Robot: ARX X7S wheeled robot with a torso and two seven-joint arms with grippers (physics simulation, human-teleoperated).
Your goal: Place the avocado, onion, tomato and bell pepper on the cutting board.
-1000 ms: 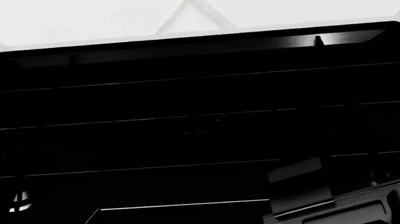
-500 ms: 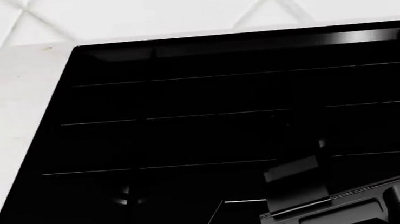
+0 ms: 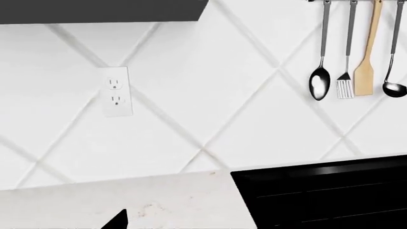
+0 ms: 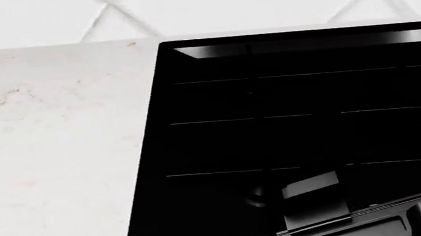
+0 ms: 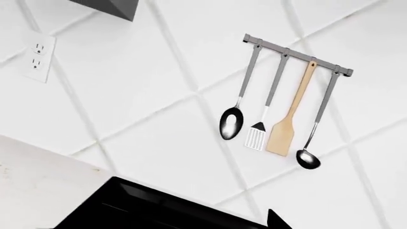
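Grippers: neither one's fingers are clearly in frame, so I can't tell if they're apart or together, or holding anything. Head view shows grey arm hardware point(image 4: 372, 218) at the lower right over the cooktop, plus a pale rounded part at the right edge; can't tell which link it is. Left wrist view has only a dark sliver at its lower edge, right wrist view a small dark tip at its lower edge. Nothing seen in contact with either.

Task items: avocado, onion, tomato, pepper and board don't appear in any of the three views.

What does show:
- Cooktop point(image 4: 287, 122): glossy black, thin pale lines across it, bright glare strip along its far edge. Also in both wrist views point(image 3: 324, 195) point(image 5: 152, 210).
- Counter point(image 4: 53, 154): pale speckled stone, butts against the cooktop's left edge.
- Wall point(image 3: 210, 95): white tile laid diagonally, pale grout.
- Outlet point(image 3: 116, 91): white, two sockets, on the wall above the counter; also in the right wrist view point(image 5: 37, 56).
- Rail point(image 5: 296, 55): grey bar on the wall above the cooktop, with spoon point(image 5: 231, 123), slotted turner point(image 5: 256, 136), wooden spatula point(image 5: 281, 138) and ladle point(image 5: 308, 159) hanging from it.
- Wall cabinet: dark grey underside, high on the wall.

Writing: no brand, label or text readable anywhere.
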